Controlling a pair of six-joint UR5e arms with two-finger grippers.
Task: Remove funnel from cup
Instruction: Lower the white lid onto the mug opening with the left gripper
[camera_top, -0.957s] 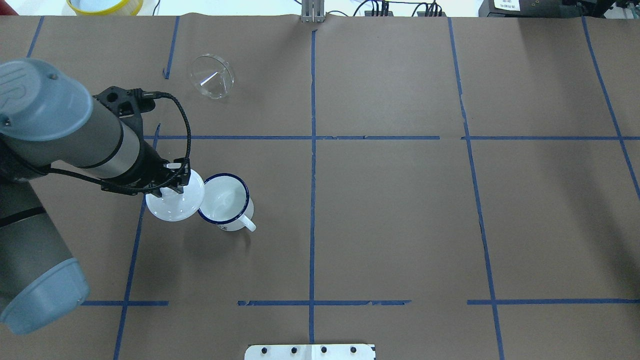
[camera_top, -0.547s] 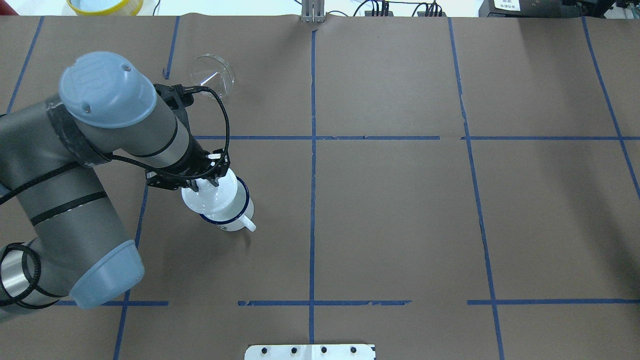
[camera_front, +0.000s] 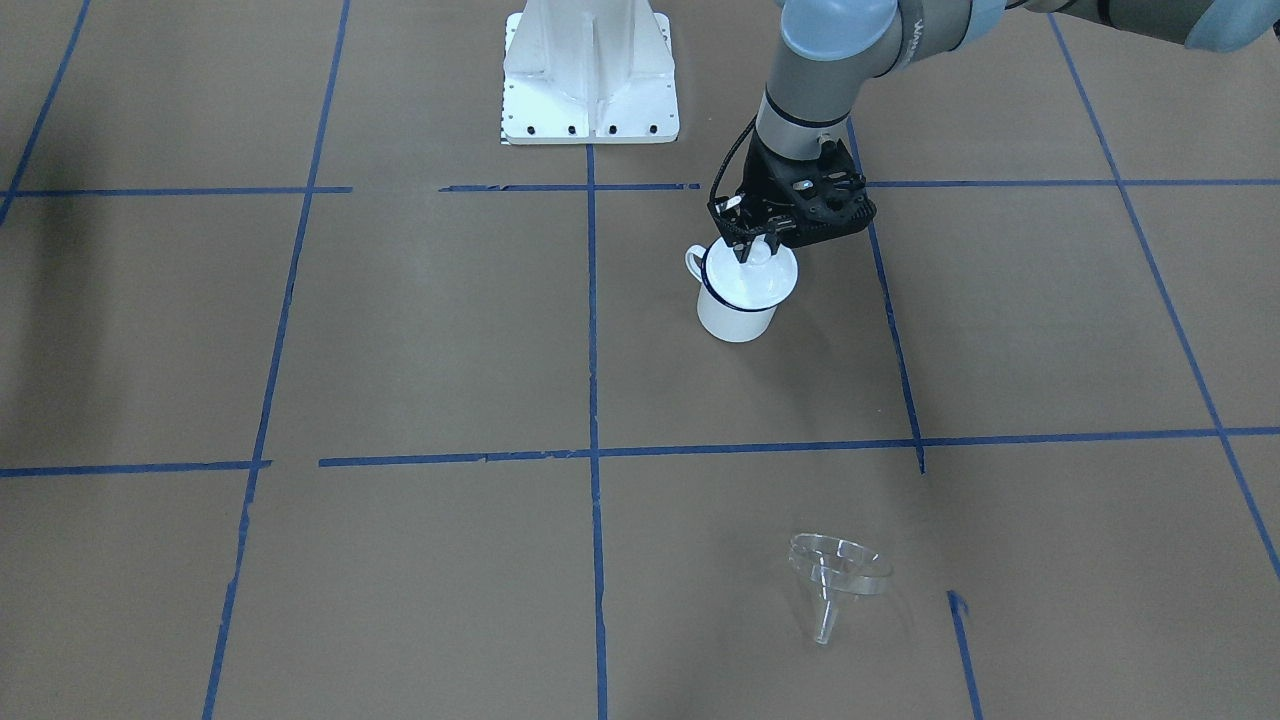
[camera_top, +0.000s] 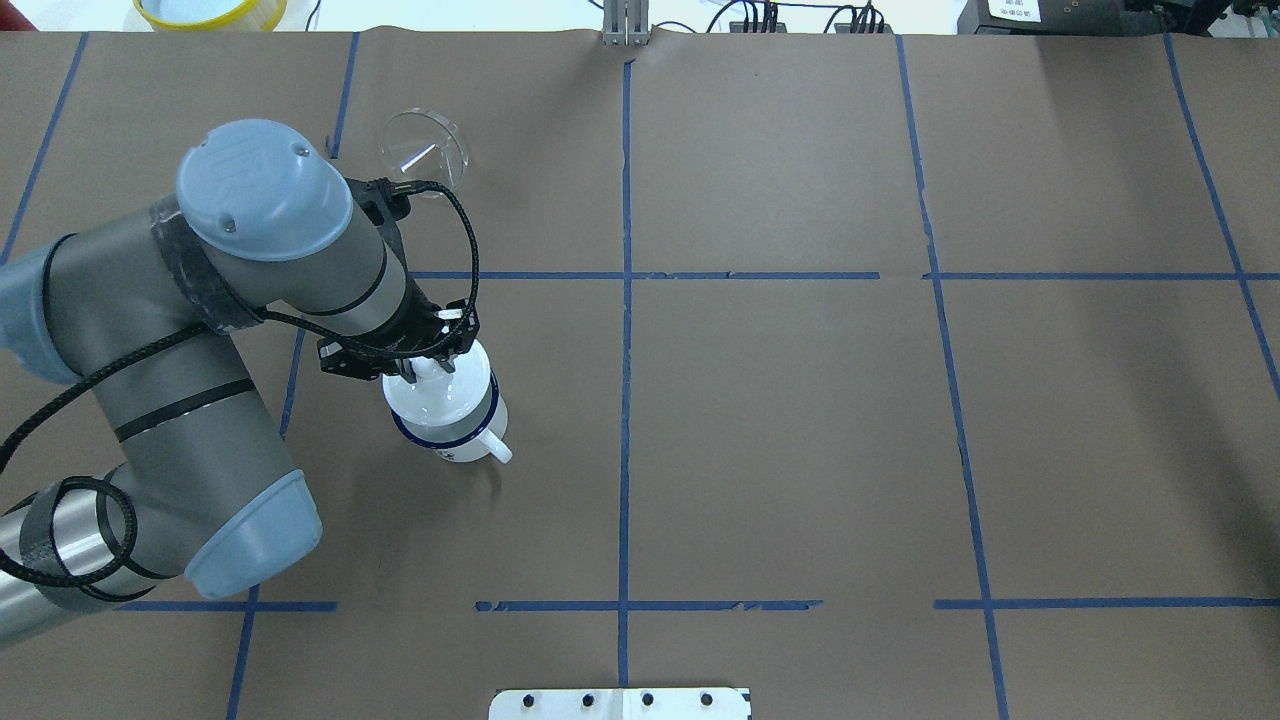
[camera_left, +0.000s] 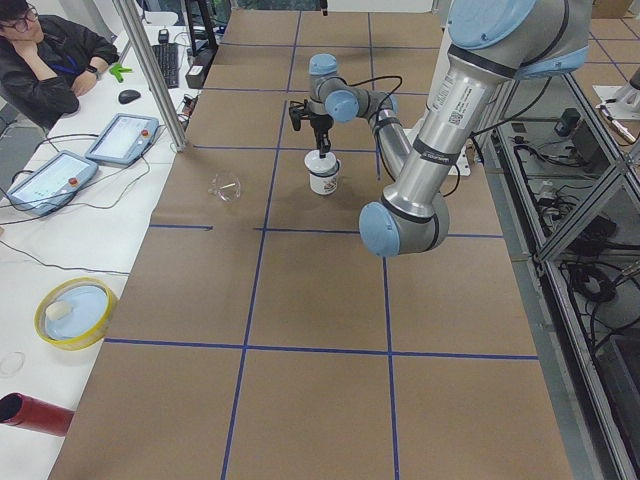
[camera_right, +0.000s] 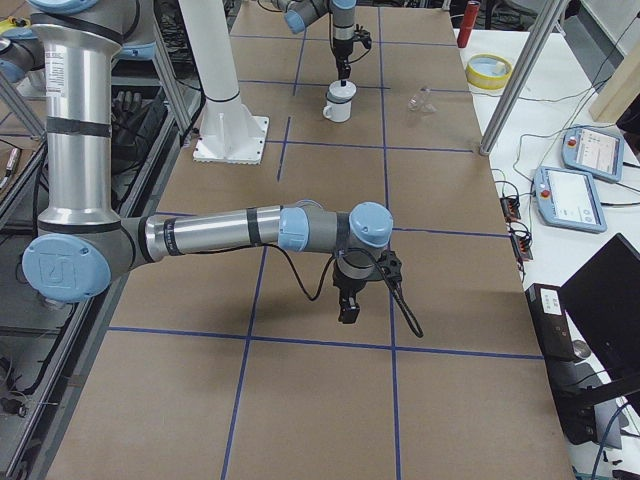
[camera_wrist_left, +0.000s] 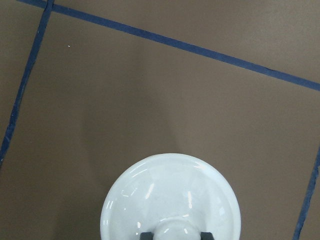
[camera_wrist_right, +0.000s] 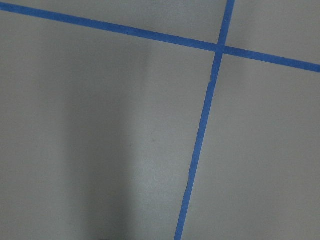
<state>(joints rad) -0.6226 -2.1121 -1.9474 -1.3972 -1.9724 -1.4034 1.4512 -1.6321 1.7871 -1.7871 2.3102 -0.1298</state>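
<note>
Movement on the robot's left side is what counts here. A second ago the left arm (camera_top: 250, 270) held the white lid (camera_top: 440, 395) beside the cup (camera_top: 468, 440), on the side nearer the table's left end, and the cup's mouth was open. Half a second ago the lid overlapped the rim. Now it covers the mouth, with only a sliver of the blue rim showing round its near edge. Whether it rests on the rim or hangs just above it, I cannot tell.

The left claw (camera_top: 428, 368) is closed to a narrow gap and clamped on the lid's knob (camera_wrist_left: 172, 231). In the left wrist view the dark fingertips (camera_wrist_left: 146, 235) press on the knob from either side, and the claw touches nothing else.

The funnel (camera_top: 424, 152) lies on its side on the table (camera_top: 800, 400), on the far side from the robot. It is well apart from the cup, across a line of blue tape, and it has not shifted across these pictures. As I judge it, the funnel is already out of the cup, so the removal looks done. Capping the cup looks like a follow-on step that leaves the funnel alone.

Over on the right, the right claw (camera_right: 347, 305) hangs above bare table far from both things. It shows only in the side view, so I cannot tell how its jaws stand.
</note>
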